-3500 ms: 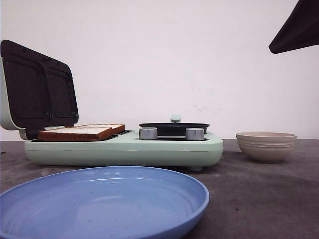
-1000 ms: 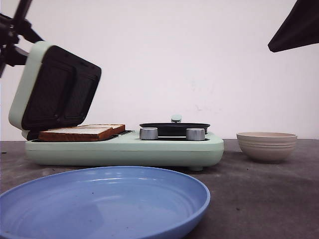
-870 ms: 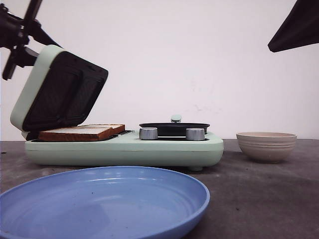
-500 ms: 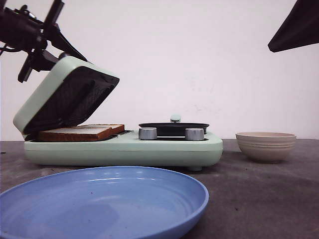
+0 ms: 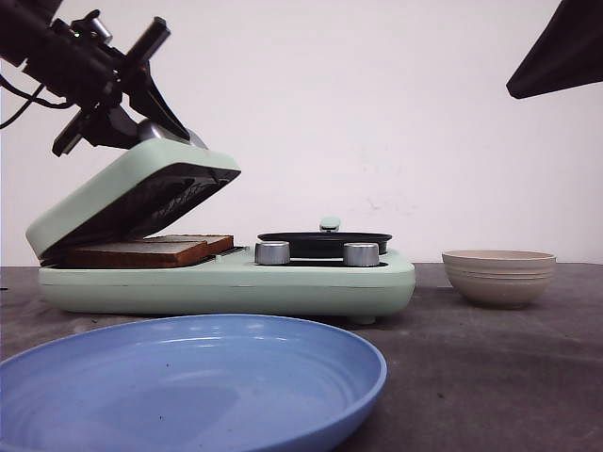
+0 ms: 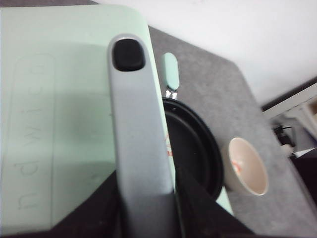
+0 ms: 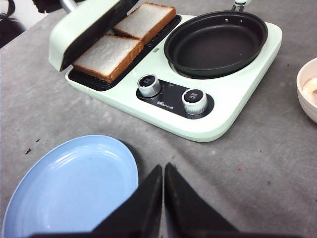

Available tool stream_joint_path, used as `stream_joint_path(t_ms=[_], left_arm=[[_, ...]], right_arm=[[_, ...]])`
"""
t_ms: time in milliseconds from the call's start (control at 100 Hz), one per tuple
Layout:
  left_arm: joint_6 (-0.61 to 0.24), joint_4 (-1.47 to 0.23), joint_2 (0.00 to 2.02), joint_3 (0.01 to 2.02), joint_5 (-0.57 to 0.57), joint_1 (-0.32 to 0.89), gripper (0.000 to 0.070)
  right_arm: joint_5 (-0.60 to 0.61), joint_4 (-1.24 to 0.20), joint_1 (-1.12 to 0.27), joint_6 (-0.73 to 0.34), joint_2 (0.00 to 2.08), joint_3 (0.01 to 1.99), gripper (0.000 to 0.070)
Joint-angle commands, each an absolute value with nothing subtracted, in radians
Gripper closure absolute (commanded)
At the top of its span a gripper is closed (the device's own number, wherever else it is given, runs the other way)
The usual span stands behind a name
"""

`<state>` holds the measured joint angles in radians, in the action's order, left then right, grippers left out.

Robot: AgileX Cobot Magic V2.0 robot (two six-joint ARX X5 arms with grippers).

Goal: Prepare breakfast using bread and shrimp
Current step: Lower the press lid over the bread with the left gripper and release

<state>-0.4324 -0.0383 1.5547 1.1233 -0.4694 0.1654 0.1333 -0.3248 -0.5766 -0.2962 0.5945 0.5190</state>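
Risk: the sandwich-press lid (image 5: 132,193) is half lowered over the bread (image 7: 124,39); if the left hand (image 5: 155,108) slips off the grey lid handle (image 6: 138,144), the lid could slam down and jolt the breakfast maker (image 5: 283,282) on the worktop (image 7: 277,163). The two slices lie side by side on the lower grill plate, beside the empty frying pan (image 7: 215,42).

Left arm reaches in from upper left, hand pitched down against the handle; whether it clamps the handle, cannot tell. Right hand (image 7: 163,198) hangs fingers closed, holding nothing, near the blue plate (image 7: 69,183).

Blue plate (image 5: 188,377) well apart from a beige bowl (image 5: 498,275).
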Motion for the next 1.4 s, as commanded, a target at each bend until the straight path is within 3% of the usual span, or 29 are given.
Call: stream_joint_path(t_ms=[0,350,780,1260,1320,1390], left_arm=[[-0.279,-0.113,1.583,1.108,-0.391,0.153,0.0697],[-0.194,-0.142,1.583,1.108,-0.277,0.21,0.0698],[-0.164,-0.141,1.595,1.108,-0.204,0.258,0.0696],[-0.143,-0.165,1.701,1.108,-0.202,0.31,0.0669],[-0.143,-0.165,1.704,1.108,-0.202,0.31,0.0641],[-0.142,-0.164,1.705,1.108,-0.202,0.31,0.0508]], right_arm=[[0.13,-0.316,-0.585,-0.308,0.6,0.521,0.07],[0.13,-0.316,-0.585,-0.315,0.599,0.521,0.07],[0.13,-0.316,-0.585,-0.315,0.599,0.521,0.07],[0.13,-0.323,-0.585,-0.315,0.599,0.521,0.07],[0.13,-0.324,-0.585,-0.315,0.599,0.521,0.07],[0.13,-0.326,-0.585,-0.315,0.599,0.521,0.07]])
